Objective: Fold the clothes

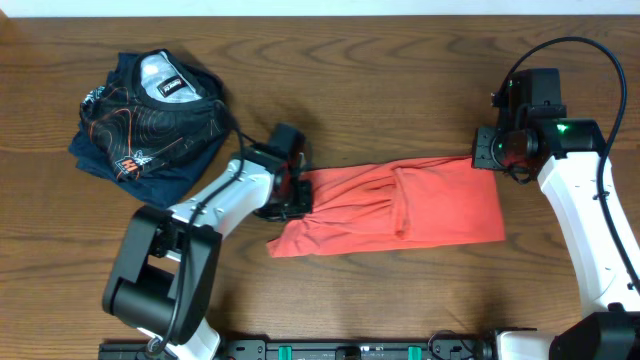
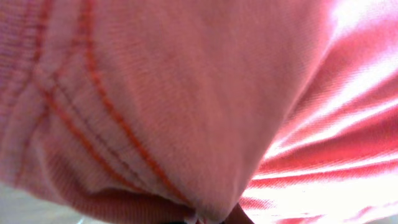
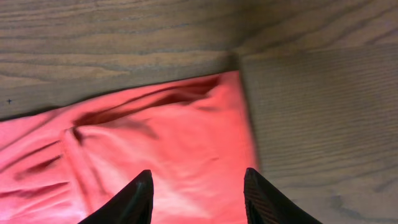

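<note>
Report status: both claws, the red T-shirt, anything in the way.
Left claw shut on red T-shirt, left end. Right claw open over its right edge. Navy garment lies apart, not blocking.

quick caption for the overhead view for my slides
Left gripper shut on one end of the coral-red T-shirt; right gripper open over its opposite corner; navy garment lies aside.

Overhead looks straight down; both wrist views sit close over the T-shirt [image 1: 420,205].
</note>
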